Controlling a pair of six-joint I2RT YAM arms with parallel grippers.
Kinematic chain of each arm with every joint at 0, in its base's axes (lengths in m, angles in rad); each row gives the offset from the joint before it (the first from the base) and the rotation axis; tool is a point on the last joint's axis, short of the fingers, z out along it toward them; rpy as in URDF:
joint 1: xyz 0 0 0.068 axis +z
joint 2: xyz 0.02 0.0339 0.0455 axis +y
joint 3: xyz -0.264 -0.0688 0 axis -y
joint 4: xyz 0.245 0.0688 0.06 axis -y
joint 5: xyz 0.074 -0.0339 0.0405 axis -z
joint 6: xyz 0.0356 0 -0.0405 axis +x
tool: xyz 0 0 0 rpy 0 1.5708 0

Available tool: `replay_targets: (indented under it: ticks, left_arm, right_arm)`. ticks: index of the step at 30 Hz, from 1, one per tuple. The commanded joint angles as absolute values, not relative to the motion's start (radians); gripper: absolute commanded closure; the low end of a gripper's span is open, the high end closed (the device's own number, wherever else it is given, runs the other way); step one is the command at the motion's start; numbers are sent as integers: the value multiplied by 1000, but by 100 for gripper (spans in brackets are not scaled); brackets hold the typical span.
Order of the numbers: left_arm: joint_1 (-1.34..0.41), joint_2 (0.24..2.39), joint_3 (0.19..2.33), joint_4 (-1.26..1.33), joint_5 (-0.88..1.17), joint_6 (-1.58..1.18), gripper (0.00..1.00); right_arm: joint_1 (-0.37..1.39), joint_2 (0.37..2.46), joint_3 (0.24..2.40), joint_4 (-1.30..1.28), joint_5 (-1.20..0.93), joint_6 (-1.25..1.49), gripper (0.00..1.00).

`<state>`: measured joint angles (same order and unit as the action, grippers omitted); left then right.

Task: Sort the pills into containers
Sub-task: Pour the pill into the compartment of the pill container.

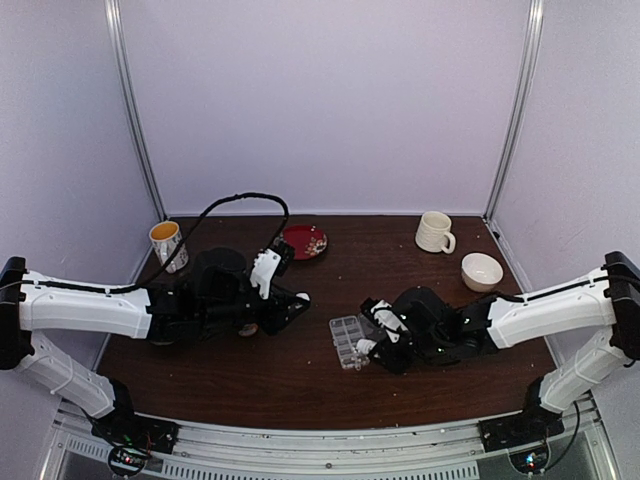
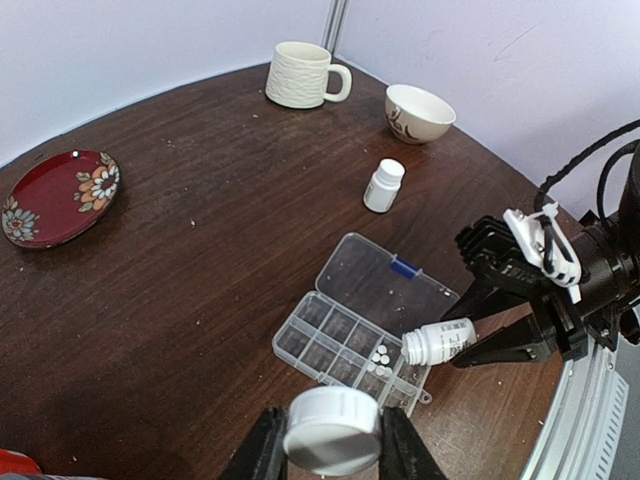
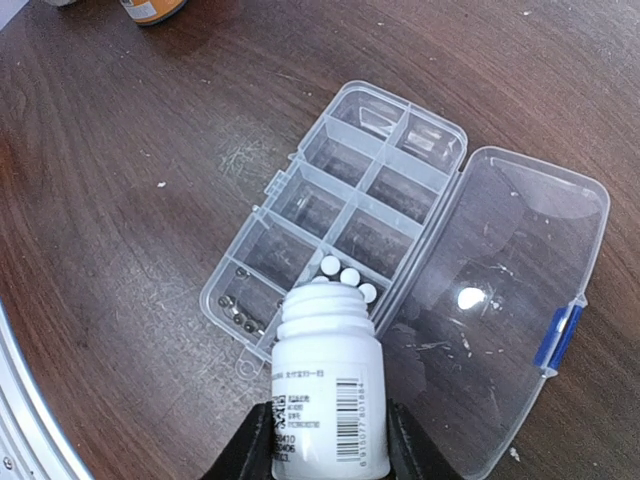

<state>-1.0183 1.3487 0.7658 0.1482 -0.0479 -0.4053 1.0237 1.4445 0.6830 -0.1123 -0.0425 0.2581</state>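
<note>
A clear organizer box [image 2: 322, 331] lies open on the brown table, its lid [image 3: 500, 280] folded flat. Several white pills [image 3: 348, 278] sit in one cell near the hinge. My right gripper [image 3: 328, 445] is shut on an uncapped white bottle [image 3: 328, 390], tipped with its mouth over that cell. In the left wrist view the bottle [image 2: 440, 342] lies nearly level at the box's edge. My left gripper [image 2: 330, 440] is shut on the white bottle cap [image 2: 333, 430], held above the table near the box. From above, the left gripper [image 1: 290, 305] hangs left of the box [image 1: 347, 340].
A capped white bottle [image 2: 383, 186] stands beyond the box. At the back are a cream mug [image 2: 302, 74], a white bowl [image 2: 419, 112], a red flowered plate [image 2: 58, 196] and a patterned cup [image 1: 168, 245]. Small dark bits [image 3: 238, 312] lie in the box's end cell.
</note>
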Motion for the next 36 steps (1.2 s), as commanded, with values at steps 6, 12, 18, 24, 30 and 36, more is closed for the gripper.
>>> replay_targets:
  ticks: [6,12,18,24,30,36]
  left_arm:
    - [-1024,1355,789,163,-52,-392,100]
    - [-1025,1351,785,161,-55,-393,100]
    - [-1026,1347,785,159,-58,-393,100]
    - [-1026,1346,787,156,-58,-391,100]
    - [-1028,1345,788,155,-58,-390,100]
    - [-1028,1345,786,156,-60,-388,100]
  right_arm:
    - [1028,1403,683,-113,-23,258,100]
    - [1028,1442,717,-164,-15,244,100]
    - [1028,1444,714,-157,-11,258,100]
    - [1028,1432,711,-138,-25,259,100]
    - [1030,1412,720,-113,-71,258,100]
    - [1034,1456,758,-147,-108,237,100]
